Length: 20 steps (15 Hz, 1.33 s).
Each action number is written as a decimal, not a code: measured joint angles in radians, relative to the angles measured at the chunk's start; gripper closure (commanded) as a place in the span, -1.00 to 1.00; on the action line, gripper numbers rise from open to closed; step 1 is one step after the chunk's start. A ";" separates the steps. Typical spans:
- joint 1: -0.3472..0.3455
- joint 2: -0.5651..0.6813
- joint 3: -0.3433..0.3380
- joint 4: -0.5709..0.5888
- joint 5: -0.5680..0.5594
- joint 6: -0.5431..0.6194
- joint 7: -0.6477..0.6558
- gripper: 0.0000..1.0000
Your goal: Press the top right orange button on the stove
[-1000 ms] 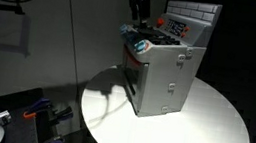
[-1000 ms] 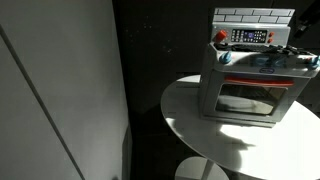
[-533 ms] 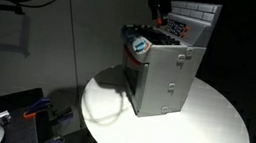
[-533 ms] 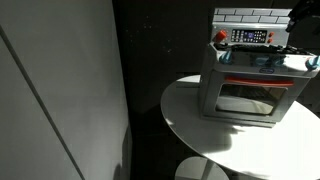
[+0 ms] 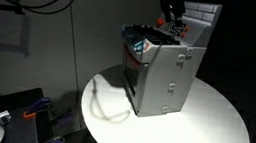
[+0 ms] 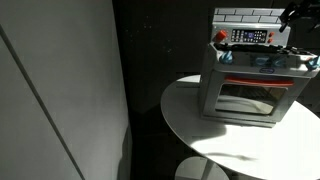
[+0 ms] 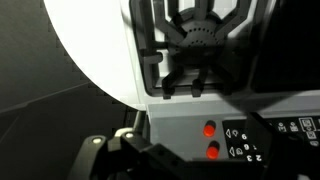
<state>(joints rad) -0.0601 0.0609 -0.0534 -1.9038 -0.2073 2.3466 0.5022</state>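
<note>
Wrist view: orange buttons (image 7: 208,128) on stove (image 5: 163,76) back panel (image 7: 185,135). Stove on white round table (image 5: 210,134). Gripper (image 5: 175,16) hovering over panel, finger state untellable. Line fingertip over top right one, press straight, gently.

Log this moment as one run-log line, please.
stove: on round white table | gripper: hovers by stove's back panel, jaws unclear | orange buttons: two in wrist view, untouched

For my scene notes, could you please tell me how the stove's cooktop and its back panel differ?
The cooktop is black and lies flat; the back panel is white, tiled and stands upright. The cooktop carries a burner grate, the back panel red-orange buttons. Both belong to the grey stove.
</note>
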 measured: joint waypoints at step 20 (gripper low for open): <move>0.044 0.180 -0.073 0.180 -0.080 0.021 0.105 -1.00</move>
<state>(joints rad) -0.0161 0.2404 -0.1262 -1.7238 -0.2870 2.3673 0.6077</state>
